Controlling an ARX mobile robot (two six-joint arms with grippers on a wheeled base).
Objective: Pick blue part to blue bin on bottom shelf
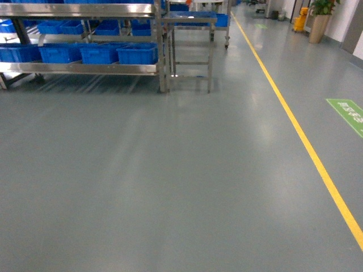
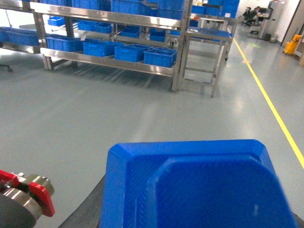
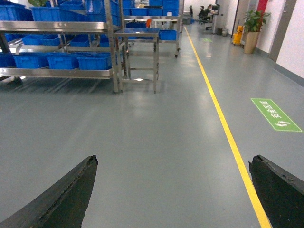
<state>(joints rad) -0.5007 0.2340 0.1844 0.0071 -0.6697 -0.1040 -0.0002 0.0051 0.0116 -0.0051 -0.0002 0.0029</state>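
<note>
The blue part [image 2: 199, 185] fills the lower half of the left wrist view, close to the camera. My left gripper [image 2: 190, 221] is shut on it, and one dark finger [image 2: 88, 211] shows at its left edge. Far ahead, several blue bins [image 1: 136, 54] stand in a row on the bottom shelf [image 1: 85, 69] of the steel rack. The same blue bins [image 2: 160, 56] and bottom shelf [image 2: 118, 65] lie at the top of the left wrist view. My right gripper [image 3: 173, 164] hangs open over bare floor, its fingers [image 3: 66, 194] wide apart and holding nothing. Neither gripper appears in the head view.
A small steel table [image 1: 190, 21] stands against the rack's right end. A yellow floor line [image 1: 309, 147] runs down the right side, with a green floor sign [image 1: 347, 113] beyond it. A potted plant [image 1: 320, 22] stands far right. Grey floor lies between me and the rack.
</note>
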